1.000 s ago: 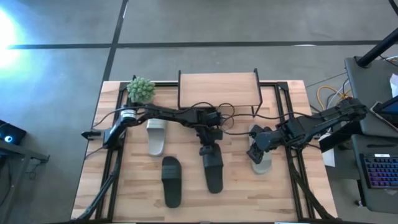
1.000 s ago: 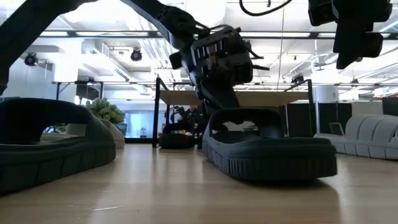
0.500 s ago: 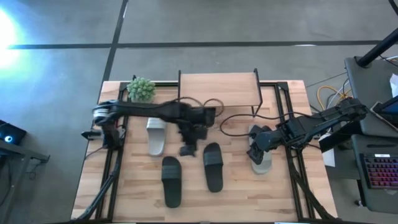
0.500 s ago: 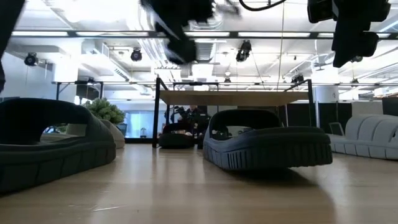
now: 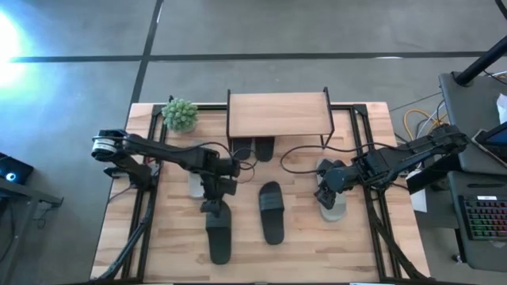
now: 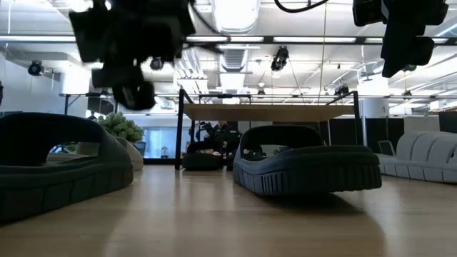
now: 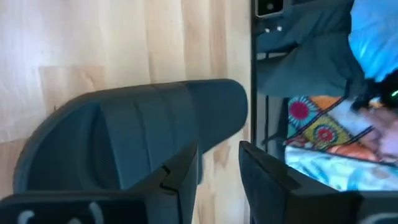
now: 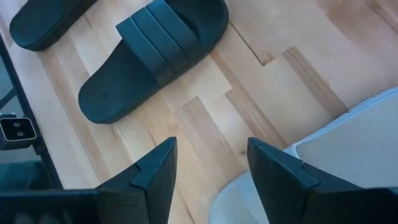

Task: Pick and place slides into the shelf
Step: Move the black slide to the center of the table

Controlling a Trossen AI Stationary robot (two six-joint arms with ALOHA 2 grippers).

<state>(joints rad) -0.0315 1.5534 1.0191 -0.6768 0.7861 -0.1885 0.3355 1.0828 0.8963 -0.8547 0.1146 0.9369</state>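
Observation:
The shelf [image 5: 277, 113] stands at the table's far side, with two black slides [image 5: 253, 148] lying under it. A black slide [image 5: 272, 211] lies flat mid-table, and another black slide [image 5: 219, 233] lies nearer the left. My left gripper [image 5: 212, 206] hangs open above the strap end of that left slide [image 7: 137, 134], well off the table [image 6: 132, 89]. A light slide [image 5: 196, 180] is partly hidden under the left arm. My right gripper [image 5: 323, 196] hovers open above a second light slide [image 8: 348, 155] on the right.
A small green plant [image 5: 180, 115] sits at the far left corner beside the shelf. Black frame rails [image 5: 146, 206] run along both table sides, and cables [image 5: 297, 158] loop near the shelf's front. Bare wood [image 5: 317, 249] lies along the near edge.
My left gripper has come off the middle black slide, risen, and swung toward the table's left and near side until it is above the left black slide. The middle slide has settled flat on the table.

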